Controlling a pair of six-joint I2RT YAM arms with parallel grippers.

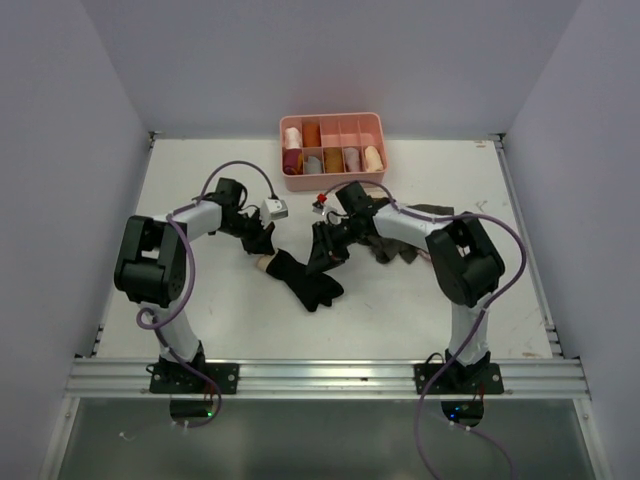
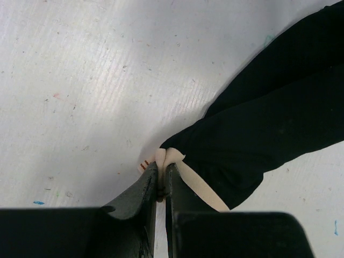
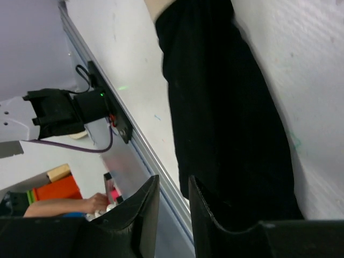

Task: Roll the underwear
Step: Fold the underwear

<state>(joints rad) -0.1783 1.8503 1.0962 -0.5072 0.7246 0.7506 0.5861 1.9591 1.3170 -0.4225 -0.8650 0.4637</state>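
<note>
Task looks early, roll not begun as far as I can judge. The underwear [image 1: 305, 282] lies on the table [image 1: 450, 300] btw the two arms, mid-table, stretched out as a long black strip running diagonally, w/ its beige waistband [image 2: 171, 157] at the end nearest the left arm. No coil or tuck shows at either end in any view, so it reads as flattened or folded narrow, ready for rolling, not rolled. L gripper [image 2: 163, 174] is clamped on the waistband: wrist view shows the pale edge pinched btw the closed fingers, cloth trailing away to the right. R gripper [image 3: 174, 188] sits at the strip's far side; jaws stand a little apart, and I see no cloth in the gap, black fabric just beyond the tips, so not gripping. Left to do, in my view: the whole roll, end to end. A pink tray [image 1: 332, 183] w/ rolled items sits at the back edge; an olive garment [image 1: 405, 250] lies under the right arm, apart from the job.
</note>
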